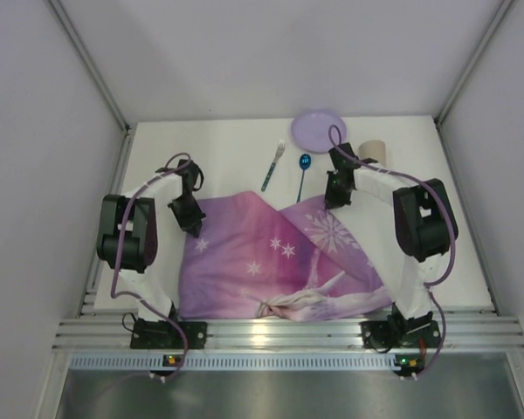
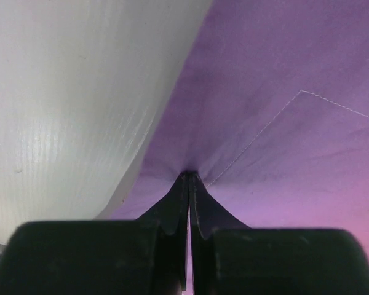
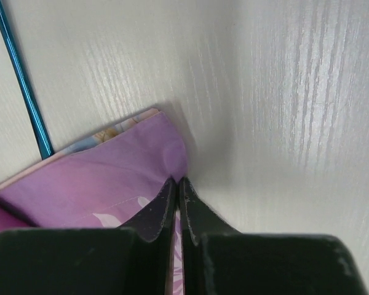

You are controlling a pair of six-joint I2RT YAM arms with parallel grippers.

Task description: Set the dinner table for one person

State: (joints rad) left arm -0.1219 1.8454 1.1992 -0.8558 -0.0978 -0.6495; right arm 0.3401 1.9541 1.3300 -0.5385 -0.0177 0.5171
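A purple-pink snowflake placemat [image 1: 271,257] lies rumpled on the white dinner table [image 1: 227,148]. My left gripper [image 1: 192,225] is shut on its left edge; the cloth [image 2: 283,141] is pinched between the fingers [image 2: 172,206]. My right gripper [image 1: 332,199] is shut on its far right corner [image 3: 166,153]. A fork [image 1: 273,166] with a teal handle and a blue spoon [image 1: 303,175] lie behind the mat. The spoon's handle [image 3: 21,86] shows in the right wrist view. A lilac plate [image 1: 319,129] and a beige cup [image 1: 371,150] sit at the back right.
White walls close in the table on the left, back and right. An aluminium rail [image 1: 279,332] runs along the near edge by the arm bases.
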